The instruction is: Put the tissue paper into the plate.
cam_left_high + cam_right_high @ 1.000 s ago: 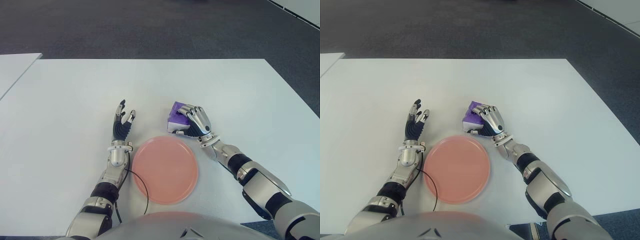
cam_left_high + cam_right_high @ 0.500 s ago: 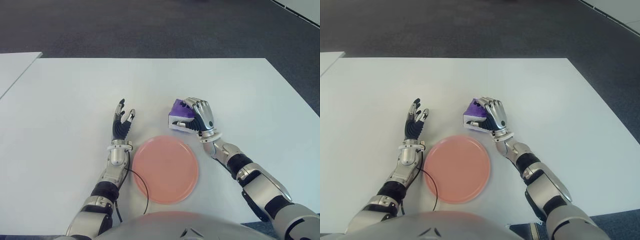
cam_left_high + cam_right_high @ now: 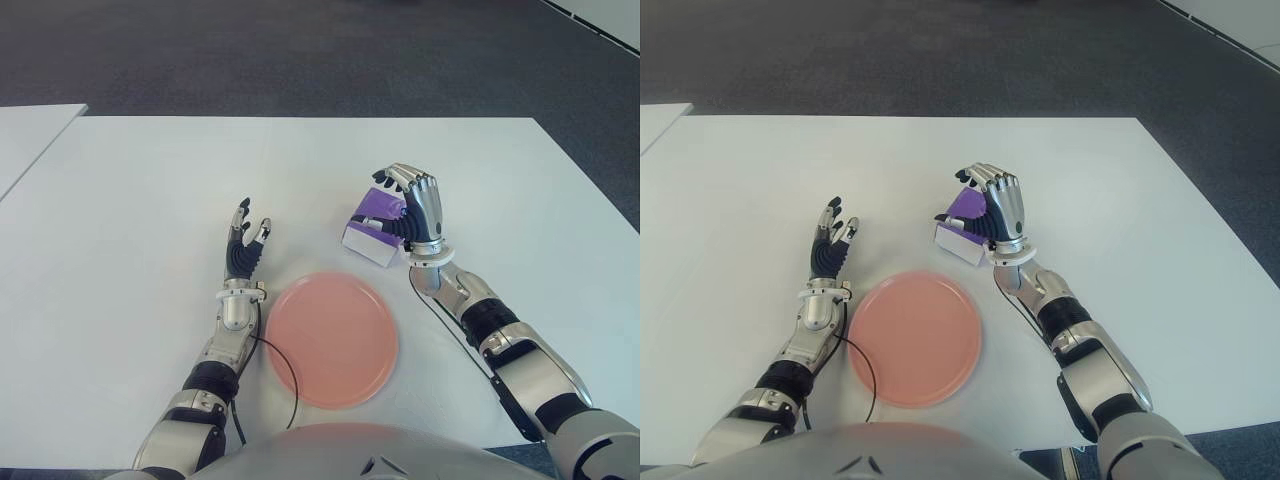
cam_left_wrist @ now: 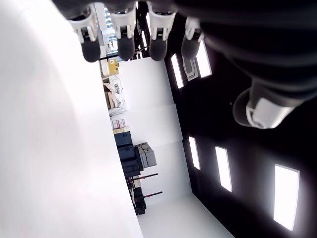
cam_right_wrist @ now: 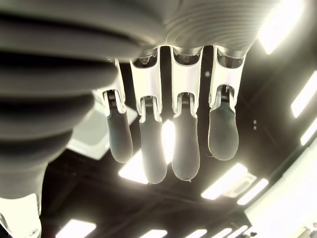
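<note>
My left hand shows over the flat white table, on the left side of the plate and a little beyond its rim. Its palm faces sideways, the dark fingers are spread loosely and it holds nothing. My own wrist view shows those fingertips straight, with only a white surface and a room behind them.

Near my body, between my two arms, lies the round, shallow, salmon-pink plate. Nothing is on it. A thin black cable curves from my left forearm along the plate's left edge.

To the right of the plate's far edge, my right hand hovers empty above the small purple-and-white tissue paper pack. The pack is a soft, blocky packet: its top is violet, and the end facing the plate is white with a dark mark too small to read. It sits at an angle, white end nearest me, and rests on the table, just beyond the plate's far-right rim and not over it. My silver fingers curl in the air above the purple top while the thumb presses on nothing. My right wrist view shows only fingertips, not the pack.
</note>
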Controlling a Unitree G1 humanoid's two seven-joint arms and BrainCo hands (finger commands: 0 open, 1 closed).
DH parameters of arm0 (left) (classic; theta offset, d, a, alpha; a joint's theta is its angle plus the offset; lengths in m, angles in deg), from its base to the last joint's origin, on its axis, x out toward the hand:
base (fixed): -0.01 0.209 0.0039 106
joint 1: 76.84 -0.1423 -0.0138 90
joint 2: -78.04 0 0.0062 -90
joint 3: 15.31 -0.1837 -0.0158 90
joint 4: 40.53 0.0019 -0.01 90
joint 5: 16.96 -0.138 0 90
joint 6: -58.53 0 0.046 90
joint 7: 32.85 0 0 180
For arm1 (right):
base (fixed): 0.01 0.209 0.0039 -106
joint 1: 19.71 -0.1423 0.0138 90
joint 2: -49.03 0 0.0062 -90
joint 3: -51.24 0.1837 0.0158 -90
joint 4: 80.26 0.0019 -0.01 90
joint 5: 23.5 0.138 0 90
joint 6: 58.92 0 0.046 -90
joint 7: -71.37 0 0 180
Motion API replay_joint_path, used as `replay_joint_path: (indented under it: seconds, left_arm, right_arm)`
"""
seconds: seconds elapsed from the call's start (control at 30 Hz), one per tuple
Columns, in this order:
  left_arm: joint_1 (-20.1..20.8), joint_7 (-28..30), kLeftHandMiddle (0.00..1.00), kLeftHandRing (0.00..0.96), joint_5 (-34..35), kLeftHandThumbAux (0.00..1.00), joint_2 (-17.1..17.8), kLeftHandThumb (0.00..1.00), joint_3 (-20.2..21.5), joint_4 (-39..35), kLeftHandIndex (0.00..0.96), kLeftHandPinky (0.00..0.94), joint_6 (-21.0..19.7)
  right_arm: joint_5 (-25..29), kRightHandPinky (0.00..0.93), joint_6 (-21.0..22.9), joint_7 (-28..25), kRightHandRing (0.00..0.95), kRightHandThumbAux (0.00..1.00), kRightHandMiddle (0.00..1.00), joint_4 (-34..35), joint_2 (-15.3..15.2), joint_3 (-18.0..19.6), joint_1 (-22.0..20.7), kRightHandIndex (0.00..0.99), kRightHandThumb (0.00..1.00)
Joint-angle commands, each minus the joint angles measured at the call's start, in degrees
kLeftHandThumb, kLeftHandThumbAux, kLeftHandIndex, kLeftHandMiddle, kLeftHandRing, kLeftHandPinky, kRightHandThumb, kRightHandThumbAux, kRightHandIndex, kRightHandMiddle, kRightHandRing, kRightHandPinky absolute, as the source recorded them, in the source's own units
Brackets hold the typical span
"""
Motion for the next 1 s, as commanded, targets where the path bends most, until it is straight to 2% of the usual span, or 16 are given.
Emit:
replay_joint_path:
  seconds: [0.03,0.47,0.77,0.9,1.0]
  left_arm:
    - [-3.0,-1.05,0.0,0.0,-0.91,0.433,-0.19,0.029,-0.03,3.28,0.0,0.0,0.17]
    - [-2.95,-0.92,0.0,0.0,-0.68,0.427,0.04,0.028,-0.01,3.45,0.0,0.0,0.41]
    - [-3.09,-0.18,0.0,0.0,-0.22,0.423,0.19,0.029,0.11,3.36,0.0,0.0,0.54]
    - [-3.11,-0.25,0.0,0.0,-0.28,0.422,0.23,0.029,0.1,3.4,0.0,0.0,0.96]
    - [-3.1,-0.24,0.0,0.0,-0.32,0.422,0.28,0.03,0.08,3.44,0.0,0.0,1.11]
  right_arm:
    - [0.72,0.878,-0.92,-1.58,0.899,0.675,0.542,0.43,0.36,1.49,1.17,0.406,0.855]
    - [0.72,0.871,-0.23,-4.18,0.895,0.676,0.541,1.37,1.77,3.82,2.4,0.402,0.854]
    - [1.05,0.867,0.61,-7.93,0.891,0.676,0.541,2.62,2.0,4.62,3.83,0.401,0.854]
    - [2.4,0.849,1.61,-12.34,0.879,0.677,0.539,3.84,1.94,5.25,4.85,0.399,0.853]
    - [4.52,0.844,3.76,-19.1,0.869,0.677,0.539,6.48,1.55,5.77,6.36,0.398,0.853]
